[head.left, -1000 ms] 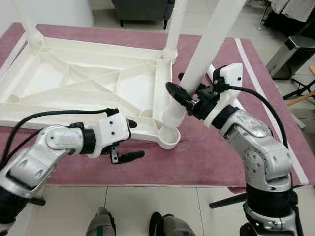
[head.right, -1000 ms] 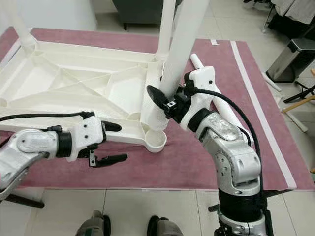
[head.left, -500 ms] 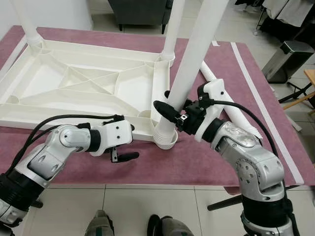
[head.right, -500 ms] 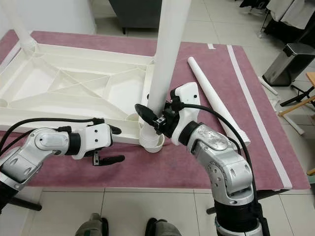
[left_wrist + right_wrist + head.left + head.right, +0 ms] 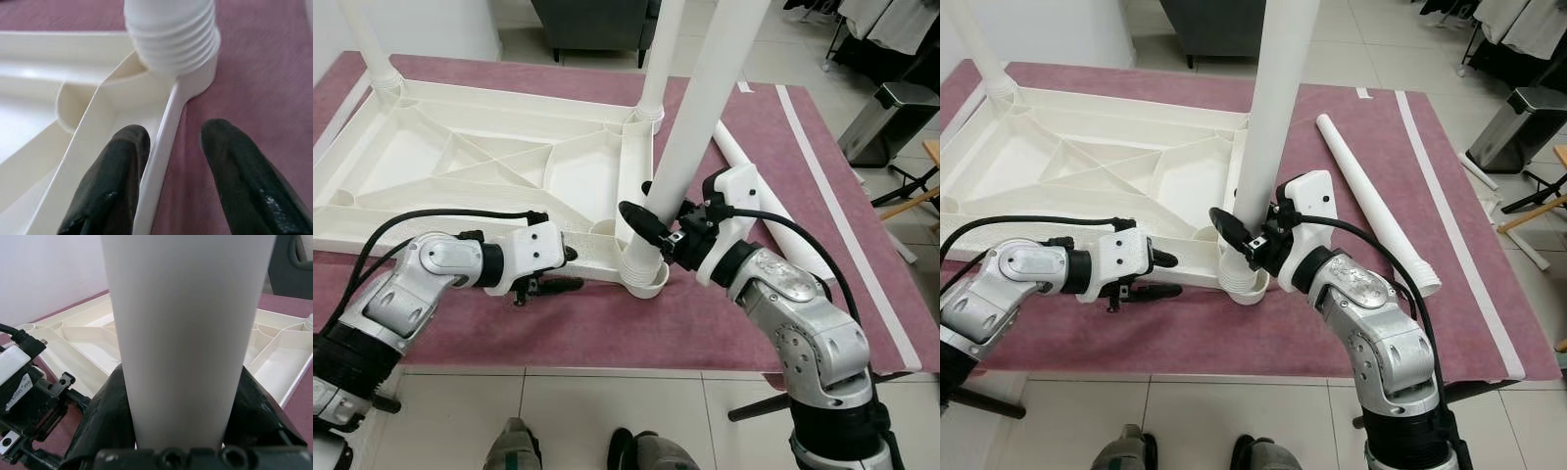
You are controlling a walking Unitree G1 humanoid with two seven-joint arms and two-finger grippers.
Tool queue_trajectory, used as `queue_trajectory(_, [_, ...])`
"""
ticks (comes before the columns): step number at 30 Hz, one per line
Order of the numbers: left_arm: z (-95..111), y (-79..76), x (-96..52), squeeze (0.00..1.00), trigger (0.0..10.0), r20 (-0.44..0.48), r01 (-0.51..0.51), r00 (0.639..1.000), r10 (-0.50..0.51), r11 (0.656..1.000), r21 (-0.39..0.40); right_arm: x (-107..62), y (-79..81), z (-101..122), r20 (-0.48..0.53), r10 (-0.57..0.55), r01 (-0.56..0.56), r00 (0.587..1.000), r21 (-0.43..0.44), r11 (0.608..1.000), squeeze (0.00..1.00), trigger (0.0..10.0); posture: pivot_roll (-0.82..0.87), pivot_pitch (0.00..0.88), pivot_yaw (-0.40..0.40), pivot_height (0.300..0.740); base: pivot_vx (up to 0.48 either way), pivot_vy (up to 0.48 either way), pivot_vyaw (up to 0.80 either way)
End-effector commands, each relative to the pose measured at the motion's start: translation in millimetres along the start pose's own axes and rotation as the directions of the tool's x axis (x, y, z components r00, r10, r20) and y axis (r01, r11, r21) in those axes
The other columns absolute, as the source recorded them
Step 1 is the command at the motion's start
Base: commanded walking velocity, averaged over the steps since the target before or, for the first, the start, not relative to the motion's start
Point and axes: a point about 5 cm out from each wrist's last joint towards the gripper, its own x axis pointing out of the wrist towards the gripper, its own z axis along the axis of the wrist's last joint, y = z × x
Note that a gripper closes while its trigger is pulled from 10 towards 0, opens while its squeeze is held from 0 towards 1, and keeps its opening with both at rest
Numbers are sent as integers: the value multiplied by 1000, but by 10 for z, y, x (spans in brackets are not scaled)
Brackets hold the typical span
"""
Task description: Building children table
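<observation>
A mauve-covered table stands on pale floor tiles, and on it rests the white plastic tabletop [image 5: 489, 176], turned upside down so its ribbed underside faces up. Two legs already stand in the far corner sockets [image 5: 658, 54], and a loose leg [image 5: 1371, 201] lies flat on the table to the robot's right, near the white stripe along the table's edge. The right gripper [image 5: 658, 220] has its jaws closed around the lower part of a third leg [image 5: 700, 117], which stands slightly tilted with its ridged end set into the near corner socket [image 5: 646, 279]. The right wrist view shows what the head views do not: both black fingers [image 5: 105, 416] pressed against the sides of the white tube. The left gripper [image 5: 1160, 275] reaches in low along the near edge of the tabletop, just beside that socket. From the head views its hold is hard to read, but the left wrist view shows its fingers [image 5: 112, 181] astride the thin rim, one inside and one over the table; the jaws seem narrowly parted, and I cannot tell whether they actually pinch the rim. A grey bin [image 5: 891, 113] stands beyond the table at the right.
</observation>
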Motion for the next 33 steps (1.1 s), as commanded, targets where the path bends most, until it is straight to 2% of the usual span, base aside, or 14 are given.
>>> queue_trajectory(1, [36,37,24,0,10000,20,-7,1000,7,1000,-16,-29,-57,-5,2,-32,32,999,-16,999,0,10000,54,135,-13,740,0,0,0])
queue_trajectory(8, [98,15,101,0,10000,68,32,997,-31,999,-10,-83,-138,-27,-5,-69,69,998,-37,997,0,10000,47,135,-8,740,0,0,0])
queue_trajectory(19, [202,-27,77,0,10000,114,91,989,-89,996,-14,-116,-140,-75,1,-106,106,994,-19,994,0,10000,52,134,9,740,0,0,0])
queue_trajectory(23, [160,-57,52,0,10000,99,113,989,-110,993,-25,-110,-90,-82,10,-100,100,995,2,995,0,10000,54,137,11,740,0,0,0])
queue_trajectory(26, [132,-148,29,0,10000,102,155,983,-150,987,-43,-91,1,-79,23,-76,75,997,36,997,0,10000,57,140,6,740,0,0,0])
queue_trajectory(33, [178,-195,20,0,10000,126,172,978,-164,984,-51,-88,24,-86,22,-69,68,997,41,997,0,10000,60,142,4,740,0,0,0])
